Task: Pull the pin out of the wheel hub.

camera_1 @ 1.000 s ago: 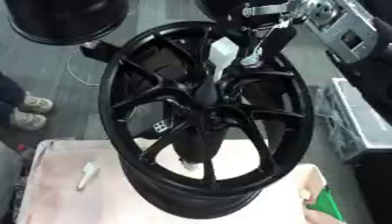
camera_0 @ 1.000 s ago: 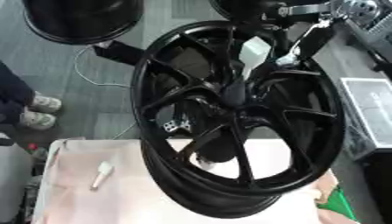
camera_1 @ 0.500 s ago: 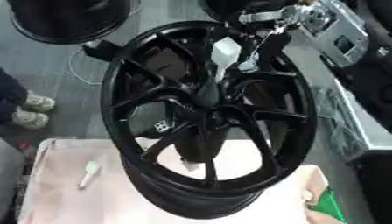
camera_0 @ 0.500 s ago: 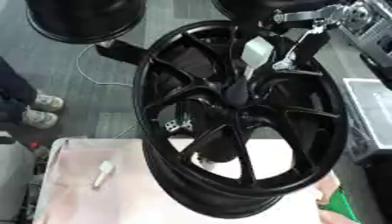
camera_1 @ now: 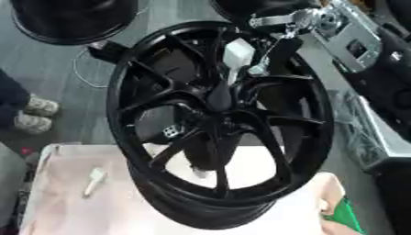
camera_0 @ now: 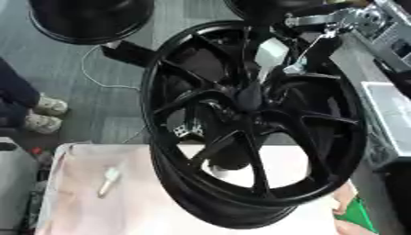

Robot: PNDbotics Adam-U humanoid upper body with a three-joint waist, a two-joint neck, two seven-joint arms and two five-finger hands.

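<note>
A big black wheel hub (camera_0: 241, 206) lies face up on a table covered with pale pink cloth (camera_0: 88, 211). My right arm comes in from the upper right, and a white block on a stem is in front of the upper spokes. My right hand (camera_0: 250, 89) is metal, over the wheel's upper right part. A small pale pin-like piece (camera_0: 108, 180) lies on the cloth to the left of the wheel, apart from it. My left hand shows in neither view.
More black wheels (camera_0: 88, 20) stand on the grey floor behind, with a white cable (camera_0: 92, 69). A grey bench (camera_1: 353, 41) runs along the right. Something green (camera_0: 357, 215) sits at the table's lower right corner. A person's shoes (camera_0: 36, 114) show at the left edge.
My right arm has barely moved. The wheel and the pale piece have stayed put.
</note>
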